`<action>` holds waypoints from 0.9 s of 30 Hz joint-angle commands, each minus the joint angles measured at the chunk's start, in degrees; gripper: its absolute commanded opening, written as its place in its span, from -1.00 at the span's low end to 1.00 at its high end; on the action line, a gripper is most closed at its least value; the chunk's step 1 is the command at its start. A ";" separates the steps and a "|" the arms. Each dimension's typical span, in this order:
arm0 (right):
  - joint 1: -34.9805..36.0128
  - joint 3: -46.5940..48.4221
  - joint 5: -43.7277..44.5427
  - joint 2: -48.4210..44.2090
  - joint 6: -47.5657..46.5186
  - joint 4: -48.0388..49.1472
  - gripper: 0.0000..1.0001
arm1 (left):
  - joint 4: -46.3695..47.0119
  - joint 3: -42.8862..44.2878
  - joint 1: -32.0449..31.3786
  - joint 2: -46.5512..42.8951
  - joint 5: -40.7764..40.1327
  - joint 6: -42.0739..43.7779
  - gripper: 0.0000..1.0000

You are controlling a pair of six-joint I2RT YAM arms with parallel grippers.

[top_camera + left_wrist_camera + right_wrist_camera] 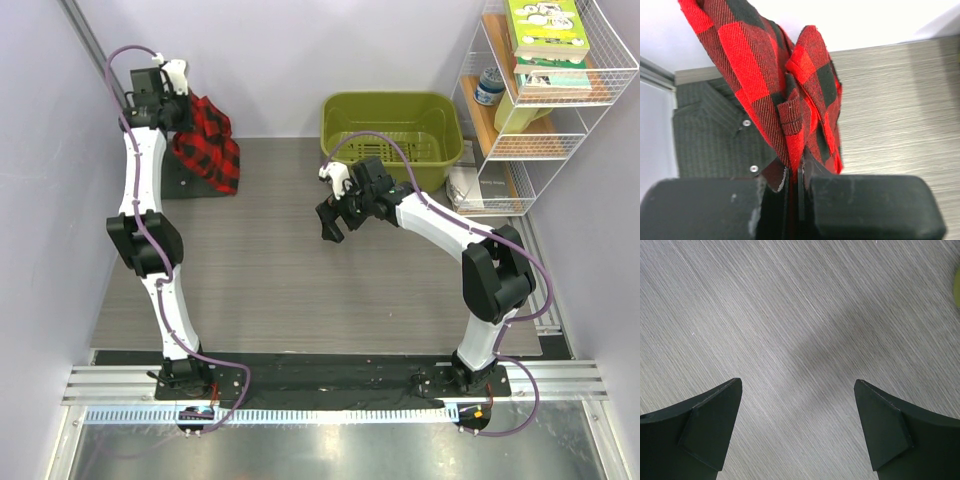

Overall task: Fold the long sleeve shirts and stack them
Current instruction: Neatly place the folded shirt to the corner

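My left gripper (180,118) is raised at the table's far left corner and is shut on the red-and-black plaid shirt (208,142), which hangs bunched from its jaws. Seen from the left wrist, the plaid shirt (785,90) is pinched between the gripper (800,172) fingers. Beneath it the dark grey shirt (710,135) with buttons lies flat on the table. From above, only an edge of this grey shirt (190,186) shows under the plaid. My right gripper (336,222) hovers open over bare table near the middle, with nothing between its fingertips (720,415).
A green plastic basket (392,125) sits at the back, right of centre. A white wire shelf (545,95) with books and a jar stands at the far right. Walls close in the left and back sides.
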 commanded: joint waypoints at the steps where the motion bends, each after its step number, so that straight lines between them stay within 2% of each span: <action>1: 0.18 3.00 -0.50 -0.52 -0.01 0.40 0.99 | 4.59 2.28 1.63 0.66 -2.10 4.91 -0.99; 6: 0.35 3.18 -0.50 -0.17 0.07 0.39 0.99 | 6.96 0.79 2.77 2.24 -2.01 8.34 -0.98; 12: 0.44 3.62 -0.32 0.27 0.07 0.31 0.99 | 15.13 -3.78 5.32 2.86 -0.25 11.33 -0.99; 22: 0.44 3.88 -0.06 0.79 -0.01 0.04 0.99 | 22.08 -4.31 8.04 7.34 -0.69 16.08 -1.00; 24: 0.44 4.06 0.12 0.88 -0.19 -0.31 1.00 | 22.44 -4.40 8.31 8.83 -1.65 16.08 -0.89; 25: 0.44 4.06 0.29 0.80 -0.28 -0.31 0.99 | 22.26 -4.31 8.57 9.36 -2.35 16.25 -0.77; 26: 0.44 4.06 0.47 0.80 -0.45 -0.48 0.99 | 21.83 -4.49 8.48 9.71 -3.23 16.34 -0.40; 27: 0.44 3.97 0.65 0.53 -0.63 -0.48 1.00 | 21.65 -5.36 8.57 9.97 -6.63 17.21 -0.16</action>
